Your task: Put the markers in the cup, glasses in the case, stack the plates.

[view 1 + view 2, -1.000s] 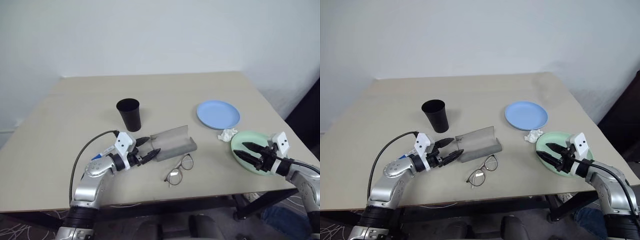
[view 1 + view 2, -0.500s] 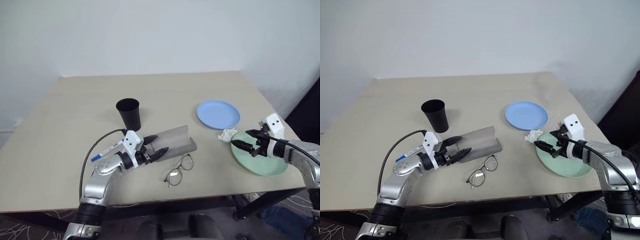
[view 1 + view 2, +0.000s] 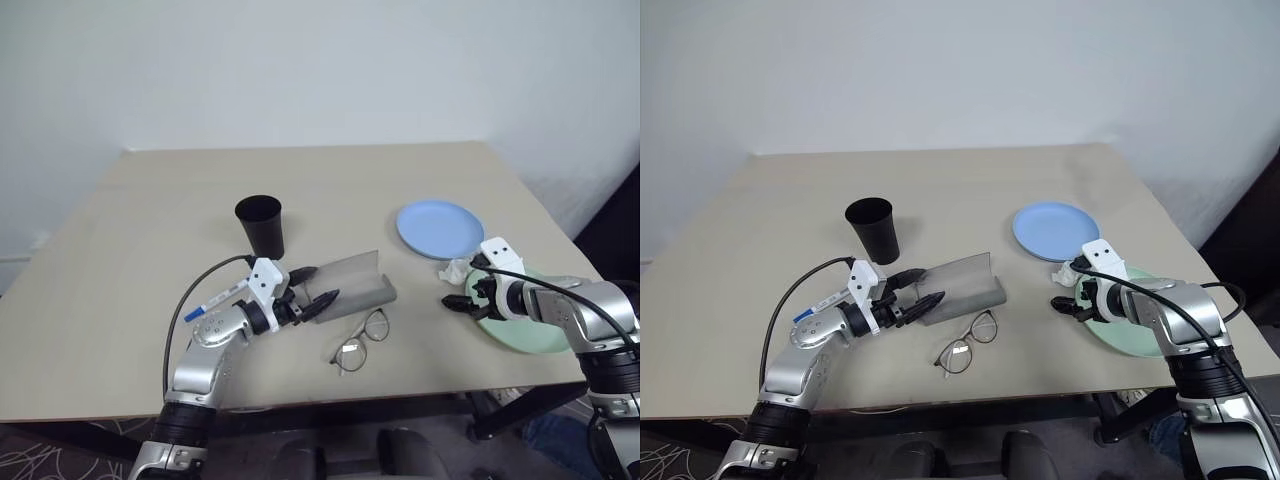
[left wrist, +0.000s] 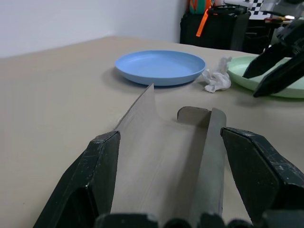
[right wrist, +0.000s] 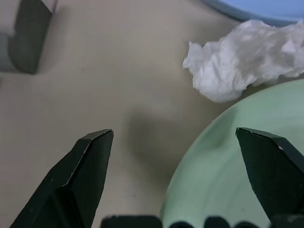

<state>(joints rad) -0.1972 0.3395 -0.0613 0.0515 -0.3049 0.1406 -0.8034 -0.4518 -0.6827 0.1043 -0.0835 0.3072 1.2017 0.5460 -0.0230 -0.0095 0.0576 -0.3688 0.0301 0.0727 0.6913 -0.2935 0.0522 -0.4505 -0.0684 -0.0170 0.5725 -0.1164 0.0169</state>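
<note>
On table [image 3: 150,200]: black cup [image 3: 261,226] upright, near centre. Grey case [image 3: 350,284] lies open in front of cup, glasses [image 3: 360,338] just beside its near edge. Left gripper [image 3: 313,290] at case's open end, fingers spread wide, nothing held. Marker [image 3: 213,303] lies alongside left forearm. Blue plate [image 3: 439,228] at right, mint green plate [image 3: 1140,335] nearer table edge, crumpled tissue [image 5: 247,59] between them. Right gripper [image 5: 183,185] above green plate's rim, fingers apart, empty.
</note>
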